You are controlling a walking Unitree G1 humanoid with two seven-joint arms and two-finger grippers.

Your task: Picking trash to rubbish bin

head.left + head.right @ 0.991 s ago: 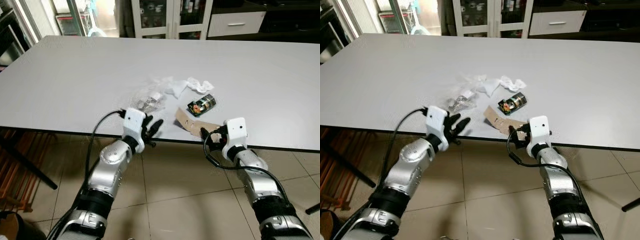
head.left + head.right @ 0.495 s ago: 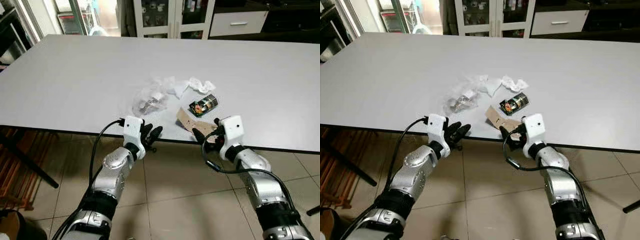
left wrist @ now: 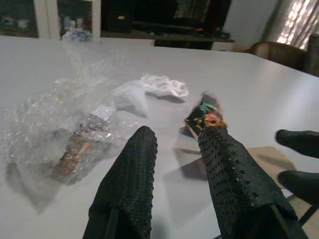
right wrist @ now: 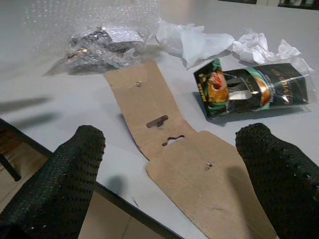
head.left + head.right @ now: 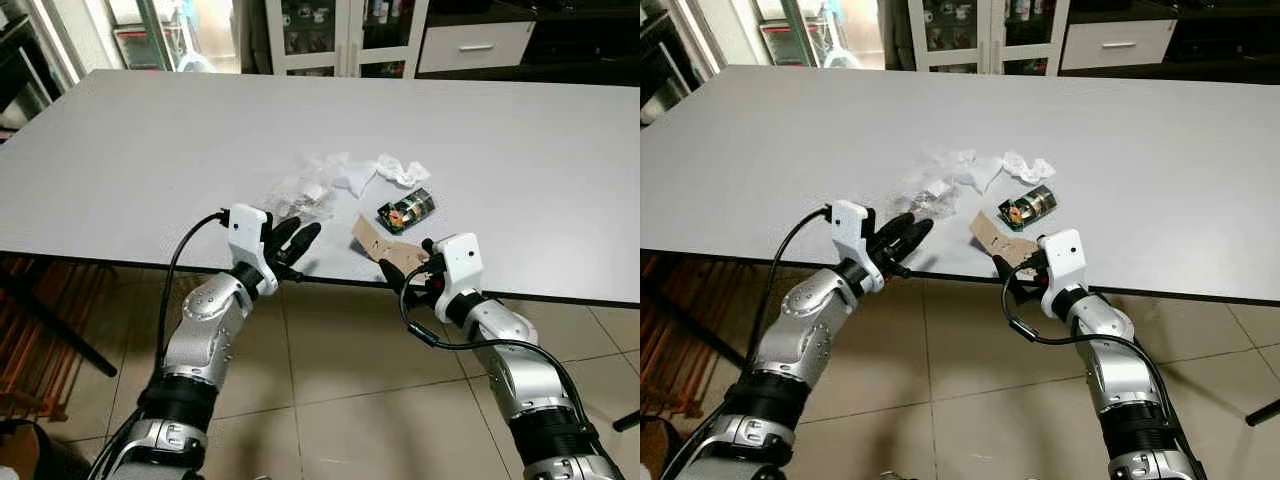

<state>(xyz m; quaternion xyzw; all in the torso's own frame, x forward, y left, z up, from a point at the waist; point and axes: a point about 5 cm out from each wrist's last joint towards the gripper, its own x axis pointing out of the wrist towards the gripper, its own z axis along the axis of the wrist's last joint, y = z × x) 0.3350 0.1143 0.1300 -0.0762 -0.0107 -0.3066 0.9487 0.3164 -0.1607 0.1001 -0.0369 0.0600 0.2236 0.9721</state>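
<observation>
I see my left claw [image 5: 300, 238] over the table [image 5: 150, 150] edge, its 2 fingers apart, the bubble wrap [image 3: 60, 124] just ahead. My right claw [image 5: 405, 268] is spread wide at the edge, the cardboard [image 4: 169, 149] lying between its fingers, the green packet [image 4: 249, 92] beyond, crumpled tissue [image 4: 199, 42] farther off.

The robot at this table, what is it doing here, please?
The robot is clearing trash from a grey table. Its right gripper is open at the table edge, one finger on each side of a flat cardboard piece. Its left gripper is open too, reaching toward a clear bubble wrap bundle. A dark snack wrapper and crumpled white tissues lie farther in. Nothing is picked up yet.
</observation>
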